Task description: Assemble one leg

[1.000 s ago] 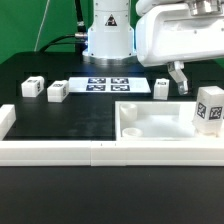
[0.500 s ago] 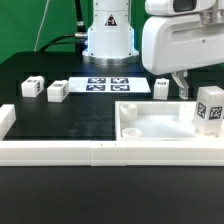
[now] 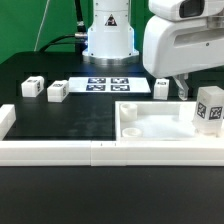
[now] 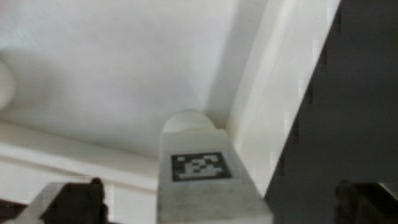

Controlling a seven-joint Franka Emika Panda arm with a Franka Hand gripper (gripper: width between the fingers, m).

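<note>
The leg [image 3: 210, 108] is a small white block with a black-and-white tag. It stands upright on the large white panel [image 3: 150, 125] near the edge of the panel at the exterior view's right. In the wrist view this leg [image 4: 201, 160] shows between my two dark fingers [image 4: 80, 203], apart from both. My gripper [image 3: 181, 90] is open and empty, hanging just behind and above the leg. Three more legs stand on the black table: two at the exterior view's left [image 3: 32, 86] [image 3: 57, 92] and one [image 3: 161, 88] beside my fingers.
The marker board [image 3: 107, 84] lies in front of the robot base [image 3: 108, 35]. A white L-shaped fence [image 3: 60, 150] runs along the table's front. The panel has a round recess [image 3: 130, 130] at its corner. Black table [image 4: 365, 80] lies beside the panel's edge.
My gripper has turned in place, still near the leg on the panel. None of the parts has moved.
</note>
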